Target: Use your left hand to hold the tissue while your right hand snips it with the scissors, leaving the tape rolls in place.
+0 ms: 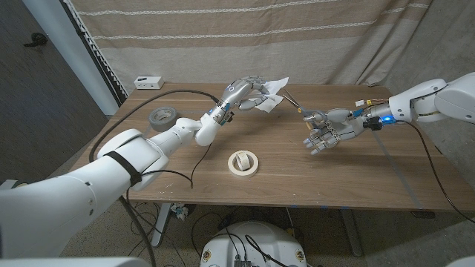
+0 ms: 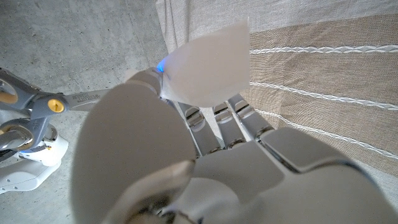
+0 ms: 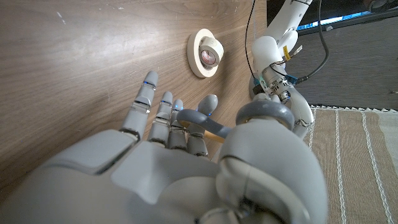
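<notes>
My left hand is raised over the far middle of the table and pinches a white tissue, which stands up from its fingertips. My right hand holds grey-handled scissors with a thumb through one handle loop. The thin blades point up and left toward the tissue. In the left wrist view the scissors, with a yellow pivot, reach the tissue's edge beside my left hand. Whether the blades are around the tissue is unclear. The other fingers of my right hand are spread.
A grey tape roll lies at the table's left. A beige tape roll sits near the front middle, below both hands. A small white box stands at the far left corner. A striped curtain hangs behind.
</notes>
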`<action>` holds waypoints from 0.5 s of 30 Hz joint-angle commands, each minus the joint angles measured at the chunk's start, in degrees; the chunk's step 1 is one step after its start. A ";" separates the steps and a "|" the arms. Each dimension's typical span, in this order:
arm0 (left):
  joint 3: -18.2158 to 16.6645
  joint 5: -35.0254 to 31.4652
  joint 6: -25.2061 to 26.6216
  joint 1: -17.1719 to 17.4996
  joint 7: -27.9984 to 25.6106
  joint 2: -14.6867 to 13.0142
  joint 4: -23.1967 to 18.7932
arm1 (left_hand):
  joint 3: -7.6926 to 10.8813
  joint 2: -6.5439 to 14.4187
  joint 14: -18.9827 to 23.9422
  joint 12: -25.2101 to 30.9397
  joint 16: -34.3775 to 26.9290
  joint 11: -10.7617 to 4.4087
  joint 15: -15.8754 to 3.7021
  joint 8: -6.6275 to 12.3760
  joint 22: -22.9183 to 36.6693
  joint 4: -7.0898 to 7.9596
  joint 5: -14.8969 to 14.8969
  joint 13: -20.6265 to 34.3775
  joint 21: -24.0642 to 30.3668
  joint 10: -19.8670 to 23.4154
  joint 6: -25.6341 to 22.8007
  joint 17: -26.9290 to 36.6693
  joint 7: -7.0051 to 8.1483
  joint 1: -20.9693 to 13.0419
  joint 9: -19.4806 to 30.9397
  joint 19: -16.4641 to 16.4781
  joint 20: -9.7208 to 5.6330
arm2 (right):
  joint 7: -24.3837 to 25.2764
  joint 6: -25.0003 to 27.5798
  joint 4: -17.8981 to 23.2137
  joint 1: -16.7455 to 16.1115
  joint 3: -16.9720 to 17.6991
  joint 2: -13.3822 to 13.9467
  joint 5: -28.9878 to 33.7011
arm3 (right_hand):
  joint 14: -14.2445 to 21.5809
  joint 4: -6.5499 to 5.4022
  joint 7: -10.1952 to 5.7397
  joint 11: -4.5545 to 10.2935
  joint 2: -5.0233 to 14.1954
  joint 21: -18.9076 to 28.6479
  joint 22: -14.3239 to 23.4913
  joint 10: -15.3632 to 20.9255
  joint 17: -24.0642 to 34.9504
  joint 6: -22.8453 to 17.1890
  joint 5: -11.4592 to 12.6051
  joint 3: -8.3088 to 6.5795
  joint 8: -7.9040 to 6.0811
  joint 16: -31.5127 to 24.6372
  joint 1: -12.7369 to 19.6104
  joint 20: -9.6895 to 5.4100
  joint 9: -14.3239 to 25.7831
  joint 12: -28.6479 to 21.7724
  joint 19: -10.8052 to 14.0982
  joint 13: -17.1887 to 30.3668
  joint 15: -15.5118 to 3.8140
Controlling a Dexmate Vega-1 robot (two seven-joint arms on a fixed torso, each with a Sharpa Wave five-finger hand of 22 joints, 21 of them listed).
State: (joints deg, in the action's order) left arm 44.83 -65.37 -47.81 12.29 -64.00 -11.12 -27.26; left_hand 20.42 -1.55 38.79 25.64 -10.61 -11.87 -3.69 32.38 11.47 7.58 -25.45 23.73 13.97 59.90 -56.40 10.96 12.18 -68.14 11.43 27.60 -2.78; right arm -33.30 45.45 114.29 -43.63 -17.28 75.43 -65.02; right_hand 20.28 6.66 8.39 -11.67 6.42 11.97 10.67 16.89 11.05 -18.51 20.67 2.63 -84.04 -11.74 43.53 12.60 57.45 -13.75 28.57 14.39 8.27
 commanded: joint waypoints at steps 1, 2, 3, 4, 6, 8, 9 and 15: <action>-2.22 -2.27 -0.78 0.65 0.00 0.05 -0.90 | -0.76 0.08 -0.01 0.21 0.03 -0.21 -9.67 0.78 0.08 0.12 -0.43 0.05 -0.18 -0.12 -0.76 0.12 -0.03 -0.78 2.84 -0.03 -7.56 | -0.67 1.33 -0.31 1.95 -1.38 -0.77 0.75 | 0.65 0.07 2.78 -0.28 0.26 -0.01 0.03 0.16 0.31 -0.03 -0.22 0.31 -0.22 -0.03 0.52 -0.02 0.16 0.13 0.32 0.01 0.03; -2.39 -2.45 -0.84 0.72 0.00 0.04 -1.01 | -0.96 0.19 -0.03 0.17 0.04 -0.22 -9.68 0.76 0.08 0.16 -0.47 0.01 -0.17 -0.14 -0.80 0.11 -0.03 -0.87 2.83 -0.03 -7.56 | -0.51 1.51 -0.29 2.00 -1.40 -0.80 0.71 | 0.69 0.07 2.77 -0.29 0.26 -0.01 0.03 0.15 0.31 -0.03 -0.22 0.31 -0.23 -0.05 0.53 -0.01 0.18 0.13 0.32 0.01 0.04; -2.54 -2.58 -0.94 0.76 0.00 0.06 -1.04 | -1.02 0.21 -0.02 0.18 0.04 -0.22 -9.68 0.76 0.08 0.17 -0.48 0.04 -0.18 -0.14 -0.80 0.10 -0.03 -0.88 2.83 -0.04 -7.55 | -0.68 1.75 -0.31 2.30 -1.63 -0.85 0.94 | 0.73 0.07 2.74 -0.28 0.26 -0.02 0.03 0.16 0.31 0.07 -0.23 0.31 -0.28 -0.06 0.52 -0.01 0.31 0.13 0.33 0.01 0.03; -2.63 -2.77 -1.11 0.80 0.00 0.03 -1.13 | -1.12 0.25 -0.02 0.19 0.04 -0.22 -9.68 0.75 0.09 0.16 -0.49 0.06 -0.17 -0.16 -0.81 0.12 -0.02 -0.95 2.84 -0.04 -7.56 | -0.76 1.81 -0.42 2.38 -1.69 -0.88 0.96 | 0.73 0.06 2.78 -0.31 0.26 -0.02 0.03 0.17 0.31 0.10 -0.23 0.32 -0.31 -0.06 0.52 -0.01 0.38 0.13 0.34 0.01 0.02; -2.87 -3.09 -1.22 0.87 0.00 0.03 -1.24 | -1.26 0.27 -0.03 0.20 0.04 -0.22 -9.67 0.74 0.08 0.16 -0.51 0.08 -0.17 -0.13 -0.80 0.12 -0.03 -1.01 2.84 -0.05 -7.55 | -0.73 1.97 -0.33 2.57 -1.83 -0.81 1.24 | 0.69 0.06 2.86 -0.30 0.25 -0.02 0.03 0.17 0.31 0.14 -0.23 0.33 -0.33 -0.04 0.52 -0.02 0.44 0.13 0.35 0.01 0.02; -3.24 -3.48 -1.25 0.99 0.00 0.02 -1.50 | -1.65 0.31 -0.02 0.21 0.05 -0.21 -9.66 0.77 0.08 0.26 -0.58 0.12 -0.17 -0.10 -1.08 0.10 -0.05 -1.04 2.81 -0.04 -7.55 | -0.92 2.20 -0.56 2.87 -1.92 -0.78 1.34 | 0.70 0.05 2.89 -0.26 0.26 -0.03 0.03 0.13 0.31 0.04 -0.24 0.33 -0.22 -0.04 0.52 -0.01 0.25 0.15 0.37 0.01 0.07; -3.35 -3.60 -1.30 0.96 0.00 0.06 -1.45 | -1.82 0.35 -0.01 0.12 0.05 -0.21 -9.67 0.75 0.08 0.29 -0.63 -0.02 -0.18 -0.10 -1.12 0.08 -0.04 -1.07 2.79 -0.04 -7.55 | -0.83 2.42 -0.52 3.06 -1.99 -0.76 1.48 | 0.77 0.04 2.94 -0.28 0.28 -0.03 0.03 0.13 0.31 -0.01 -0.25 0.33 -0.24 -0.07 0.53 -0.01 0.26 0.16 0.37 0.02 0.08; -3.22 -4.69 -0.96 0.80 0.00 -0.06 -1.67 | -2.78 0.55 0.06 0.24 0.01 -0.22 -9.67 0.58 0.08 0.28 -0.85 0.08 -0.17 0.17 -1.27 0.12 -0.03 -1.49 2.72 0.00 -7.55 | -1.40 3.48 -0.69 4.37 -2.68 -0.98 2.25 | 0.90 0.03 2.96 -0.30 0.35 -0.03 0.04 0.15 0.32 -0.02 -0.28 0.31 -0.20 -0.10 0.58 -0.02 0.26 0.16 0.49 0.02 0.08</action>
State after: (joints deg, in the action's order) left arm 42.31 -68.25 -48.75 13.00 -64.00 -11.10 -28.37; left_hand 17.93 -0.89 38.79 25.64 -10.61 -11.87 -3.69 32.38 11.47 7.92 -25.90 23.63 13.97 59.91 -56.68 10.96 12.02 -68.80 11.43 27.61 -2.78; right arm -34.02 47.38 113.91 -41.12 -18.90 74.74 -63.82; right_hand 20.78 6.66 8.38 -11.67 6.66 11.97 10.68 16.89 11.05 -18.51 20.67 2.63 -83.82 -11.74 43.75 12.60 57.58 -13.75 28.57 14.39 8.40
